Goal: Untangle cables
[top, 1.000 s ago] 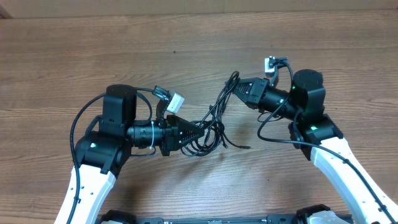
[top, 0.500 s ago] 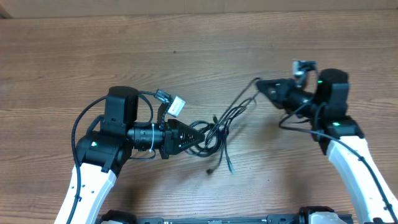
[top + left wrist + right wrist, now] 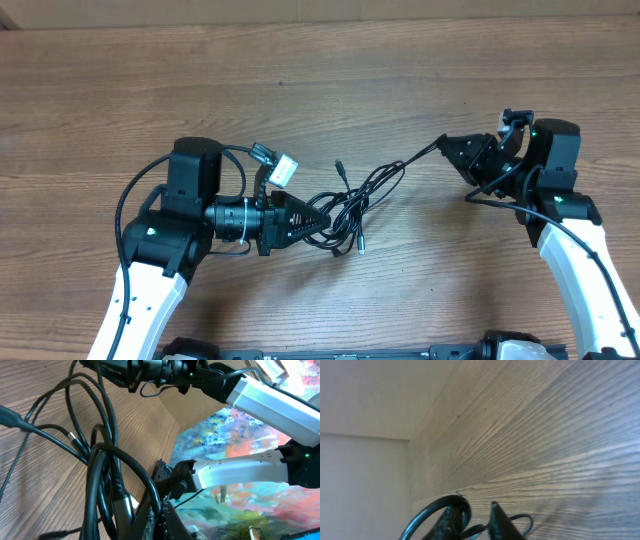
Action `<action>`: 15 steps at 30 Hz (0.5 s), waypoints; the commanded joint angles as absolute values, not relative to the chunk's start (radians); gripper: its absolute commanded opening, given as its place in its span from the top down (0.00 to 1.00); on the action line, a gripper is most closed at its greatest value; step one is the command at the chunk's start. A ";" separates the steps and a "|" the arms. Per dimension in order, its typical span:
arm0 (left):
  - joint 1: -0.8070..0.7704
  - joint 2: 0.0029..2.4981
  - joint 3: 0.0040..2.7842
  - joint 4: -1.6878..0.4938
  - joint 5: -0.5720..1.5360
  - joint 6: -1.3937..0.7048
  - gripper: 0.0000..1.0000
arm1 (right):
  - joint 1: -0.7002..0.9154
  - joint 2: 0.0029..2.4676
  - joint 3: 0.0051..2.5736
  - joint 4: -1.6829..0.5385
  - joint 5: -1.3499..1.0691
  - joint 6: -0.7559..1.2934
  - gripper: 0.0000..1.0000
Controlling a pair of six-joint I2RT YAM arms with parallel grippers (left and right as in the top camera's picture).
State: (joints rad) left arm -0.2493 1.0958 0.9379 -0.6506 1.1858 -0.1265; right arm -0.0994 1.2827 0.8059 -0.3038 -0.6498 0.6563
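Note:
The cables (image 3: 350,205) are thin black cords looped in a small bundle at the table's middle. One strand runs taut up and right to my right gripper (image 3: 445,146), which is slightly open around it. My left gripper (image 3: 322,222) is shut on the bundle's left side. Two loose plug ends stick out, one above (image 3: 339,166) and one below (image 3: 360,243). In the left wrist view the cable loops (image 3: 100,460) fill the left half of the frame and one cord is pinched in the jaws (image 3: 159,520). In the right wrist view a cable loop (image 3: 435,507) curls over the left finger of the gripper (image 3: 472,517).
The wooden table (image 3: 300,80) runs to a wall edge at the back. A white camera is mounted on my left gripper, up and left of the bundle. My right arm (image 3: 260,395) crosses the top of the left wrist view.
My right gripper has moved right and slightly down, drawing one strand out taut. The bundle has stretched and its loose ends have shifted. The left gripper has stayed put.

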 commanded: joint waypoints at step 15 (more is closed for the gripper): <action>-0.256 1.079 0.958 -0.497 1.161 -0.217 0.96 | -0.118 1.282 0.820 -0.445 -0.782 0.619 0.00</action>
